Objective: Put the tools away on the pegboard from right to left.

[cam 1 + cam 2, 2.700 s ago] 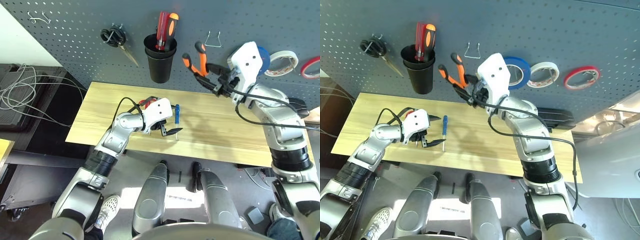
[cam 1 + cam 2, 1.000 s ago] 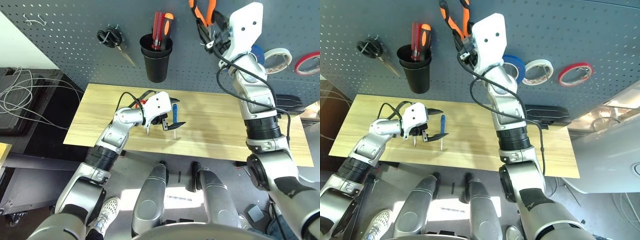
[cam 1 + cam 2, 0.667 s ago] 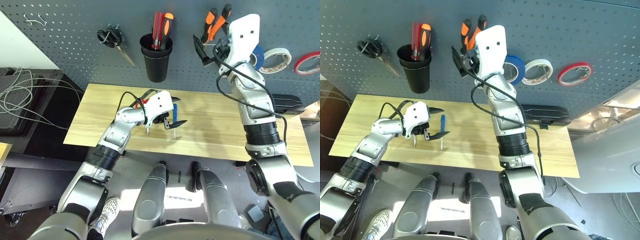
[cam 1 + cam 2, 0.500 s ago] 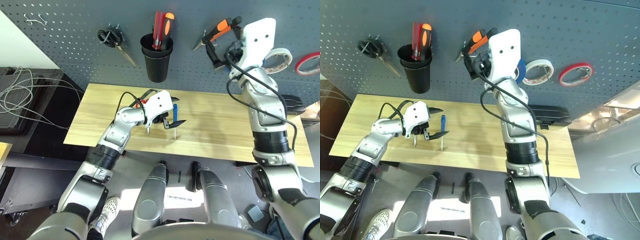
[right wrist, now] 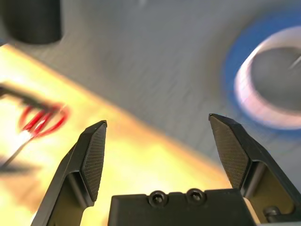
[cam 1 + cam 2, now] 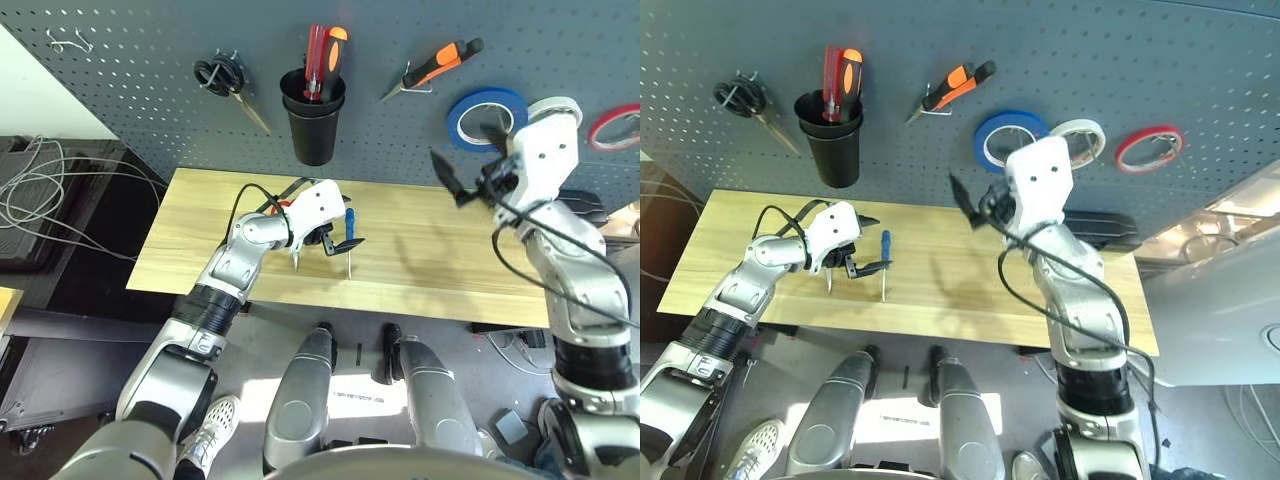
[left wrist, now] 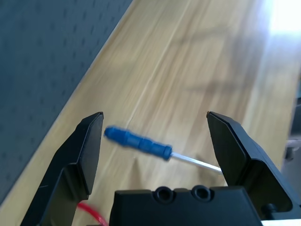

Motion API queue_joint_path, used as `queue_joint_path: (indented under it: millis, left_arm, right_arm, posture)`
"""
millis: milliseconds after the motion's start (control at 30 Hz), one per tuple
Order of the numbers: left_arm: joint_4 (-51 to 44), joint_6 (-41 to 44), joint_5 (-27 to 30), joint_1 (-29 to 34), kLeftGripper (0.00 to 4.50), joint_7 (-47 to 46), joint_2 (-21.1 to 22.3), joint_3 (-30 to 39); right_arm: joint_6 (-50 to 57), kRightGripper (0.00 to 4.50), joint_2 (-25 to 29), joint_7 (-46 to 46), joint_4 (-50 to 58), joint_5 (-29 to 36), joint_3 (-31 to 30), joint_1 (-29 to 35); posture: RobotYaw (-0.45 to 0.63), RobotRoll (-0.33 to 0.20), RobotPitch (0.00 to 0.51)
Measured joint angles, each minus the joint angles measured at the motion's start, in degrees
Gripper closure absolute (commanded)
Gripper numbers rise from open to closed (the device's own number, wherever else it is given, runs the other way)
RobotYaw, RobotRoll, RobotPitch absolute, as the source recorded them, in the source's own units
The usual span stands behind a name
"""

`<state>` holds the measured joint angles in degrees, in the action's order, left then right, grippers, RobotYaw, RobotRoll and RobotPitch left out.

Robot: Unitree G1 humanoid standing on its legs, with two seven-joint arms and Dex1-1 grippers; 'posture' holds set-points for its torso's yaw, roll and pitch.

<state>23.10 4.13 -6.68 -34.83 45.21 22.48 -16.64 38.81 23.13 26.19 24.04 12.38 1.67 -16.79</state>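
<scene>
The left hand [image 6: 337, 245] is hovering wide open over the small blue-handled screwdriver [image 6: 350, 227] lying on the wooden counter [image 6: 420, 250] (red-handled scissors [image 5: 42, 117] lying nearby). The right hand [image 6: 470, 165], open and empty, is hanging before the pegboard [image 6: 140, 60], where the orange-and-black pliers [image 6: 437, 65] and blue tape roll [image 6: 486, 117] are hanging.
</scene>
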Motion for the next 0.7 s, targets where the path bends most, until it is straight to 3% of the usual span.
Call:
queue_joint_path:
  millis: [200, 433, 700]
  left_arm:
    - [9.4, 7.3, 0.3, -4.6, 0.0, -7.9, -6.3, 3.3]
    - [18.1, 16.0, 1.8, -9.1, 0.0, -15.2, -11.3, 6.9]
    - [24.9, 19.6, 2.0, -9.9, 0.0, -18.8, -14.2, 7.6]
  right_arm:
    - [6.7, 0.02, -0.3, 2.9, -6.1, 5.9, 1.1, 3.4]
    - [1.7, 0.02, 4.7, 7.9, -17.0, 4.8, 0.0, 3.6]
    - [0.0, 0.02, 4.6, 8.1, -22.7, 1.6, -3.9, 1.2]
  posture:
    - [0.14, 0.0, 0.322]
    - [0.14, 0.0, 0.337]
    - [0.12, 0.0, 0.342]
